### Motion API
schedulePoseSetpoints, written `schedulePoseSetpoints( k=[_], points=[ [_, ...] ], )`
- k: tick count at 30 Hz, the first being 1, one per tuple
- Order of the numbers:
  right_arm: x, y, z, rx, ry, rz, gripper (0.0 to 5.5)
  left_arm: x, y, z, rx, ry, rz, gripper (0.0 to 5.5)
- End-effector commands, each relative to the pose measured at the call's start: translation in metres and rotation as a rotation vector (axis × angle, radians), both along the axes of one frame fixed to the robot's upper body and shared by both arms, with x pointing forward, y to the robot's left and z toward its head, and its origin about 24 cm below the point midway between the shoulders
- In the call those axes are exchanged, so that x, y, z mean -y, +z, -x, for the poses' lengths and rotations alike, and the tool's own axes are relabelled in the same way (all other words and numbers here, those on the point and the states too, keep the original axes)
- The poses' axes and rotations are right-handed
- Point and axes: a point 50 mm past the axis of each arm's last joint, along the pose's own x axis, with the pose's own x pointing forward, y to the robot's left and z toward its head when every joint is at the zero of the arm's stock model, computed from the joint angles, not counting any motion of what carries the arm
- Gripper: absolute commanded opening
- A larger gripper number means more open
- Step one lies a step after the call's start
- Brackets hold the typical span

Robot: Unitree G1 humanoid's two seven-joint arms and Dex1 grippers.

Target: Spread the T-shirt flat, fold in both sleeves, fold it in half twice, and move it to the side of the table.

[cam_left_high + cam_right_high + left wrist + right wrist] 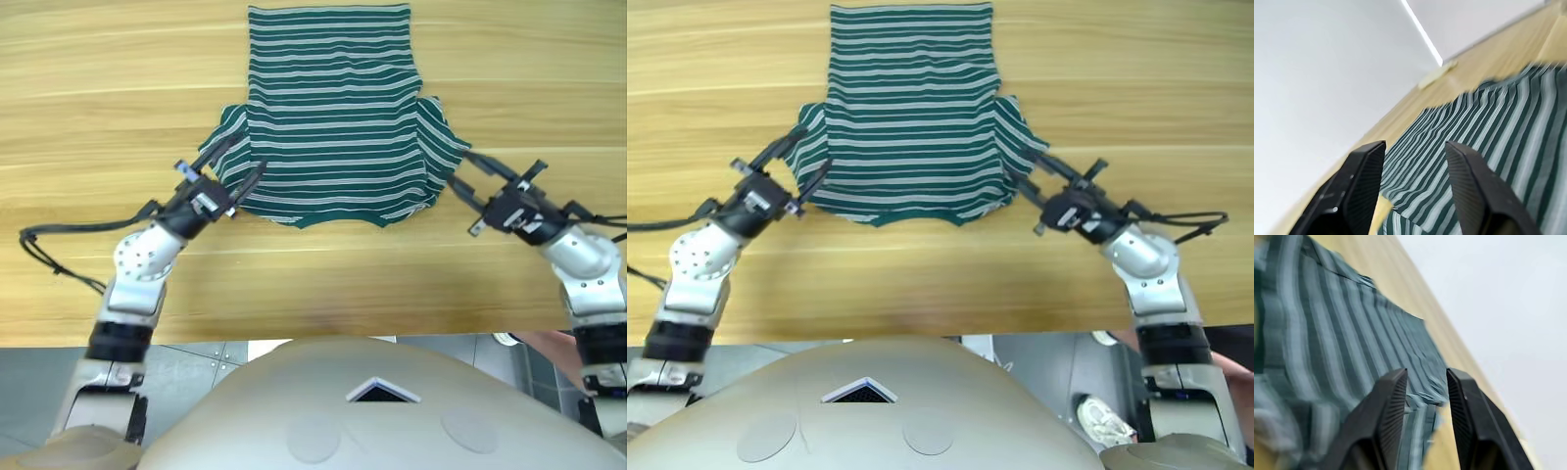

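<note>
The left gripper (251, 151) sits at the left side of the wooden tabletop (98, 98), its two black fingers (1361, 186) spread apart and pointing toward the T-shirt's left sleeve (225, 127). The fingertips reach over the sleeve's edge, near the bottom corner of the cloth. In the left wrist view the striped fabric shows through the open gap between the fingers, and nothing is pinched. The T-shirt (333, 108), dark green with thin pale stripes, lies in the middle of the tabletop. Its straight hem is at the far side and its curved neckline (328, 220) is toward the robot. The body lies mostly flat. Both short sleeves lie spread outward from its sides, and the near edge is slightly wavy. The right sleeve (436, 127) bulges out from the body toward the right gripper (458, 166). That gripper comes in from the right side of the tabletop with its fingers (1391, 421) also spread. In the right wrist view they straddle the rumpled edge of the sleeve, with cloth showing between them, and they are not closed on it.
</note>
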Motion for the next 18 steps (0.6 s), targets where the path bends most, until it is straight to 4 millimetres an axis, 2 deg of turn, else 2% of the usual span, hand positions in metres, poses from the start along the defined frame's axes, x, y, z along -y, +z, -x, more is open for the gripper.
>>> schedulePoseSetpoints(
  k=[1,4,6,8,11,18],
  points=[
    [0.008,0.000,-0.037,0.075,-0.161,0.121,1.48,0.033,-0.032,-0.011,-0.026,-0.117,-0.228,2.26],
    [0.005,-0.008,-0.043,0.085,-0.184,0.181,1.48,0.034,-0.060,-0.002,-0.113,-0.183,-0.339,2.26],
    [0.003,-0.016,-0.044,0.085,-0.186,0.219,1.48,0.026,-0.076,0.014,-0.200,-0.220,-0.365,2.26],
    [0.000,-0.022,-0.044,0.081,-0.189,0.238,1.48,0.022,-0.085,0.031,-0.266,-0.247,-0.343,2.26],
    [-0.005,-0.032,-0.043,0.061,-0.185,0.242,1.48,0.015,-0.090,0.047,-0.309,-0.221,-0.300,2.26],
    [-0.010,-0.056,-0.037,-0.028,-0.186,0.280,1.48,0.012,-0.088,0.062,-0.323,-0.179,-0.261,2.26]
  ],
)
